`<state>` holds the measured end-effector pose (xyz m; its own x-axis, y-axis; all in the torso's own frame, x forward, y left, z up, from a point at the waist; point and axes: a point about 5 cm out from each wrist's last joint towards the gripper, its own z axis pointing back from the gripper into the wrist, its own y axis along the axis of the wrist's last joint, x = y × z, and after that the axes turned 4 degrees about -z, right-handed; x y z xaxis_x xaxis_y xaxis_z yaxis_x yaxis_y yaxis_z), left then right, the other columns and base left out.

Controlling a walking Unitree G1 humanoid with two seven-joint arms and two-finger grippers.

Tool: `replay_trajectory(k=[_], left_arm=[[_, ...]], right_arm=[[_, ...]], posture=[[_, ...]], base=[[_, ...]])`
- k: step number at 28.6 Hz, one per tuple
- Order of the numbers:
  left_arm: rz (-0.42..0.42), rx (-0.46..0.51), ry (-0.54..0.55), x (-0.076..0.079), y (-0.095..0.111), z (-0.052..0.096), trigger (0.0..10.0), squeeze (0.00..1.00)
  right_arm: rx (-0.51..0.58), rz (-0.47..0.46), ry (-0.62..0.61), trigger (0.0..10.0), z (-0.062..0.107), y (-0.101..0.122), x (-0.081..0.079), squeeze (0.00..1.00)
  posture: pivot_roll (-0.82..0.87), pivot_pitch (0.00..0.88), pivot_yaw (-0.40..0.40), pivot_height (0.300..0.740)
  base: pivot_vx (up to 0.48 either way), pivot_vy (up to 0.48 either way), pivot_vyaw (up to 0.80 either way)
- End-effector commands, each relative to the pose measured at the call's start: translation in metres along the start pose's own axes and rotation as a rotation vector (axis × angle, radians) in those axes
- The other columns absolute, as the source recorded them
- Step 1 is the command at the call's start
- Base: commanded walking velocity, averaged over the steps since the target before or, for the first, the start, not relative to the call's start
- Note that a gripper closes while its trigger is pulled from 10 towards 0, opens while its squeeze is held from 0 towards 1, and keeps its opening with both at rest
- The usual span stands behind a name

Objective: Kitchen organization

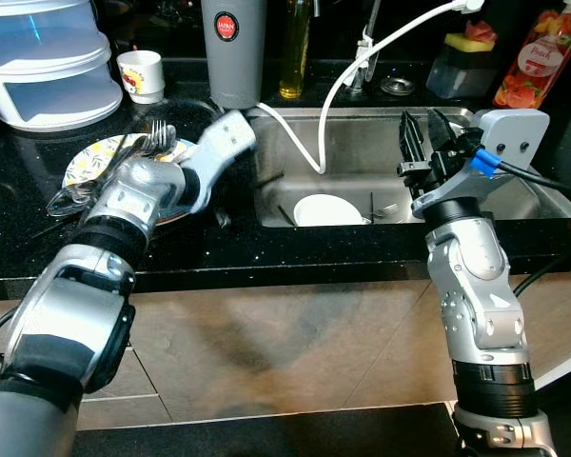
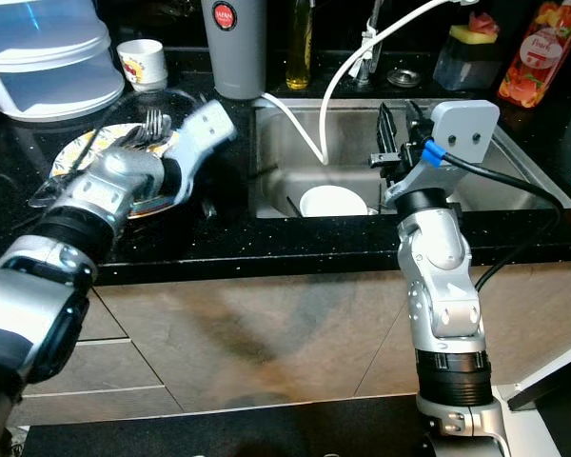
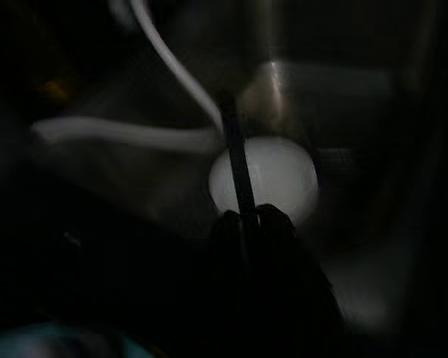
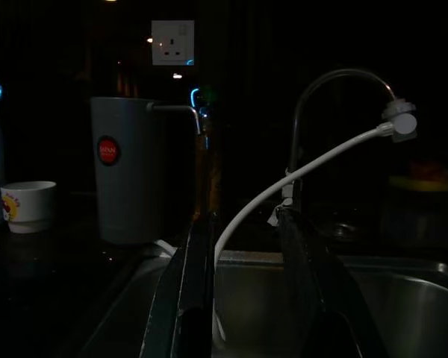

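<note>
A white bowl (image 1: 325,209) lies in the steel sink (image 1: 362,143) with a fork (image 1: 385,208) beside it. On the black counter to the sink's left, a patterned plate (image 1: 95,157) holds several forks and spoons (image 1: 157,138). My left arm reaches over that plate toward the sink's left rim. In the blurred left wrist view my left gripper (image 3: 245,218) looks shut on a thin dark utensil (image 3: 235,149) that points at the bowl (image 3: 272,179). My right gripper (image 1: 421,129) is raised over the sink's right half, open and holding nothing, its fingers (image 4: 194,268) toward the tap.
A white hose (image 1: 343,86) loops from the tap into the sink. Along the back stand a grey canister (image 1: 233,48), an oil bottle (image 1: 295,48), a small cup (image 1: 141,74), plastic drawers (image 1: 43,62), a sponge holder (image 1: 462,62) and a juice bottle (image 1: 538,57).
</note>
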<state>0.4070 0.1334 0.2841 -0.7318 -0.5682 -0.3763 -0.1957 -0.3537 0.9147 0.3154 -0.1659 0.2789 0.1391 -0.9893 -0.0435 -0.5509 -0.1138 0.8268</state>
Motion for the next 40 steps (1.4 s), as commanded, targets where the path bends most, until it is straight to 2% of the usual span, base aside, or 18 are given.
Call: replay_trajectory(k=[1, 5, 8, 10, 12, 13, 15, 17, 19, 24, 25, 27, 28, 31, 34, 38, 39, 40], left_arm=[[0.006, 0.18, 0.065, -0.01, 0.036, 0.004, 10.0, 0.0], [0.079, 0.332, 0.081, -0.013, 0.06, 0.007, 10.0, 0.0], [0.139, 0.444, 0.155, -0.008, 0.075, -0.004, 10.0, 0.0], [0.139, 0.444, 0.155, -0.008, 0.075, -0.004, 10.0, 0.0], [0.192, 0.506, 0.235, 0.003, 0.083, -0.023, 10.0, 0.0], [0.223, 0.482, 0.259, 0.013, 0.081, -0.039, 10.0, 0.0], [0.223, 0.482, 0.259, 0.013, 0.081, -0.039, 10.0, 0.0], [0.306, 0.387, 0.235, 0.042, 0.069, -0.069, 10.0, 0.0], [0.306, 0.387, 0.235, 0.042, 0.069, -0.069, 10.0, 0.0], [0.284, 0.24, 0.2, 0.069, 0.052, -0.089, 10.0, 0.0], [0.247, 0.215, 0.174, 0.075, 0.049, -0.092, 10.0, 1.0], [0.259, 0.229, 0.146, 0.077, 0.05, -0.093, 10.0, 1.0], [0.261, 0.271, 0.153, 0.071, 0.056, -0.089, 10.0, 0.0], [0.247, 0.42, 0.255, 0.038, 0.078, -0.066, 10.0, 0.0], [0.184, 0.4, 0.3, 0.024, 0.077, -0.053, 10.0, 0.0], [0.084, 0.317, 0.3, 0.019, 0.06, -0.038, 10.0, 0.0], [0.011, 0.321, 0.31, 0.025, 0.051, -0.018, 10.0, 0.0], [0.029, 0.339, 0.328, 0.028, 0.051, -0.011, 10.0, 0.0]], right_arm=[[-0.005, 0.001, -0.014, 10.0, 0.0, 0.0, 0.004, 0.0], [-0.01, -0.003, -0.012, 10.0, 0.0, -0.001, 0.004, 0.0], [-0.009, -0.005, -0.009, 10.0, -0.002, -0.001, 0.003, 0.0], [-0.009, -0.005, -0.009, 10.0, -0.002, -0.001, 0.003, 0.0], [-0.002, -0.004, -0.016, 10.0, -0.003, 0.001, 0.004, 0.0], [0.002, -0.002, -0.023, 10.0, -0.003, 0.002, 0.005, 0.0], [0.002, -0.002, -0.023, 10.0, -0.003, 0.002, 0.005, 0.0], [0.009, 0.014, -0.036, 10.0, -0.003, 0.006, 0.008, 0.0], [0.009, 0.014, -0.036, 10.0, -0.003, 0.006, 0.008, 0.0], [0.002, 0.077, -0.052, 10.0, -0.001, 0.01, 0.011, 0.0], [0.002, 0.09, -0.069, 10.0, -0.001, 0.011, 0.014, 0.0], [0.003, 0.097, -0.082, 10.0, -0.001, 0.012, 0.017, 0.0], [0.007, 0.094, -0.092, 10.0, -0.001, 0.013, 0.018, 0.0], [0.016, 0.079, -0.098, 10.0, -0.001, 0.013, 0.018, 0.0], [0.018, 0.067, -0.094, 10.0, -0.003, 0.012, 0.015, 0.0], [0.013, 0.051, -0.09, 10.0, -0.004, 0.01, 0.011, 0.0], [0.001, 0.037, -0.087, 10.0, -0.003, 0.006, 0.009, 0.0], [-0.005, 0.032, -0.087, 10.0, -0.002, 0.004, 0.008, 0.0]], posture=[[0.01, 0.05, -0.028, 0.74], [0.01, 0.057, -0.036, 0.74], [0.01, 0.058, -0.038, 0.74], [0.01, 0.058, -0.038, 0.74], [0.0, 0.061, -0.04, 0.74], [0.0, 0.064, -0.043, 0.74], [0.0, 0.064, -0.043, 0.74], [-0.02, 0.081, -0.042, 0.74], [-0.02, 0.081, -0.042, 0.74], [-0.04, 0.095, -0.034, 0.74], [-0.05, 0.11, -0.023, 0.74], [-0.05, 0.11, -0.023, 0.74], [-0.03, 0.117, -0.027, 0.74], [-0.01, 0.119, -0.028, 0.74], [0.01, 0.115, -0.028, 0.74], [0.03, 0.115, -0.029, 0.74], [0.05, 0.119, -0.034, 0.74], [0.06, 0.114, -0.031, 0.74]], base=[[0.0, 0.0, 0.0], [0.0, 0.0, 0.0], [0.0, 0.0, 0.0], [0.0, 0.0, 0.0], [0.0, 0.0, 0.0], [0.0, 0.0, 0.0], [0.0, 0.0, 0.0], [0.0, 0.0, 0.0], [0.0, 0.0, 0.0], [0.0, 0.0, 0.0], [0.0, 0.0, 0.0], [0.0, 0.0, 0.0], [0.0, 0.0, 0.0], [0.0, 0.0, 0.0], [0.0, 0.0, 0.0], [0.0, 0.0, 0.0], [0.0, 0.0, 0.0], [0.0, 0.0, 0.0]])
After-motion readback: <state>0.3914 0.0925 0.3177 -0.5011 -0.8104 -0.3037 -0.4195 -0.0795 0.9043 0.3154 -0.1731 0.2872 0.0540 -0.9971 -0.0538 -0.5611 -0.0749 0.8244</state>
